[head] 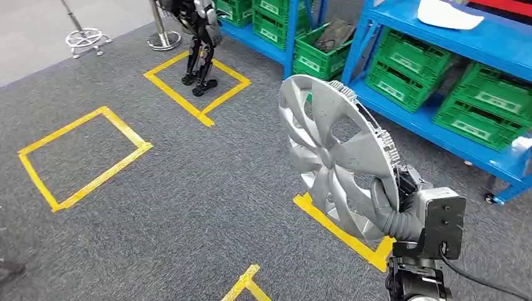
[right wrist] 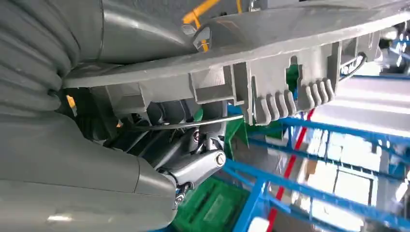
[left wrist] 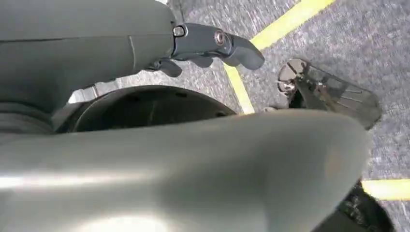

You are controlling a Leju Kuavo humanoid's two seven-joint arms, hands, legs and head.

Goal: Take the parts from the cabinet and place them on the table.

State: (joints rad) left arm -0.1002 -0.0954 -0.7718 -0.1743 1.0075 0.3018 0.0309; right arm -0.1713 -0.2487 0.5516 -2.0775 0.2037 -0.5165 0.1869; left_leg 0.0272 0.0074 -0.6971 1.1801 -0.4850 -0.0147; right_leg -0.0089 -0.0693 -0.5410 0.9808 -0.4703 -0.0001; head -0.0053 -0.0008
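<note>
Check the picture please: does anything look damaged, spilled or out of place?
Nothing stands out. The silver plastic wheel cover is whole and held upright by the right hand. The green plastic crates sit in order on the blue metal shelves. Nothing lies spilled on the grey carpet.

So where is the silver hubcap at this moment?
In the head view, the silver hubcap is on the right side, held upright by the right hand above the grey carpet, near the blue shelf.
</note>
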